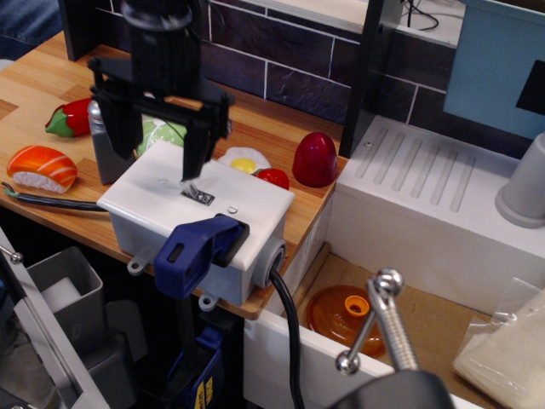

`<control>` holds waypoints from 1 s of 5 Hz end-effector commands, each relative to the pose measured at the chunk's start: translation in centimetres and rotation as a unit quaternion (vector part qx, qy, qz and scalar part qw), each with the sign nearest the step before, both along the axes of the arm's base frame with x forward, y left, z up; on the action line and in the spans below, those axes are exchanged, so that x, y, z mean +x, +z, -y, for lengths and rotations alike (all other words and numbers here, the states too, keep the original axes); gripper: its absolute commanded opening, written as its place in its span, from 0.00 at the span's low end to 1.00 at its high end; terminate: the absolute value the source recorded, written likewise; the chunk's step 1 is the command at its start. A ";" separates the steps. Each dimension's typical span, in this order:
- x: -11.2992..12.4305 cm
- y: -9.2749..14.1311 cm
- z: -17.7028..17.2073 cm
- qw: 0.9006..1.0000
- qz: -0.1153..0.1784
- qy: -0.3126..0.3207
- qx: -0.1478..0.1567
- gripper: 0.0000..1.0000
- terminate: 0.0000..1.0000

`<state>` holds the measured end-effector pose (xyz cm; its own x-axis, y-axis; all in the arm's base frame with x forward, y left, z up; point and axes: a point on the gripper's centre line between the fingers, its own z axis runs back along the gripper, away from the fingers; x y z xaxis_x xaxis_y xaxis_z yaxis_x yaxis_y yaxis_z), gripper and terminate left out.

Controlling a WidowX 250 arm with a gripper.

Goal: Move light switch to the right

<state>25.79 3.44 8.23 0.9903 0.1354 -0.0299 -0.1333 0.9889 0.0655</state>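
The light switch (198,194) is a small silver toggle lever on a metal plate, set in the top of a white box (247,213). The lever leans toward the upper left. My black gripper (158,164) is open and hangs over the left half of the box top. Its right fingertip (191,169) is just above the lever's left side; I cannot tell whether it touches. Its left fingertip (128,149) is at the box's back left edge. A black cable (289,332) leaves the box at the front right.
A blue clamp handle (194,248) grips the box's front edge. A grey shaker (102,153), green cabbage (163,130), red pepper (72,118) and sushi (41,168) lie left and behind. A fried egg (243,159) and a red dome (314,159) lie behind the box. A white drainer (426,196) is to the right.
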 end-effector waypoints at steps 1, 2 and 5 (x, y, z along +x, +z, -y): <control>1.9 1.0 -0.2 0.999 0.045 0.006 0.016 1.00 0.00; 1.9 1.0 0.1 0.997 0.067 0.012 0.021 1.00 0.00; 0.0 -0.3 2.5 0.998 0.057 -0.032 0.021 1.00 0.00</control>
<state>25.21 0.74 6.66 0.9966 0.0727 0.0392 -0.0763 0.9921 0.0991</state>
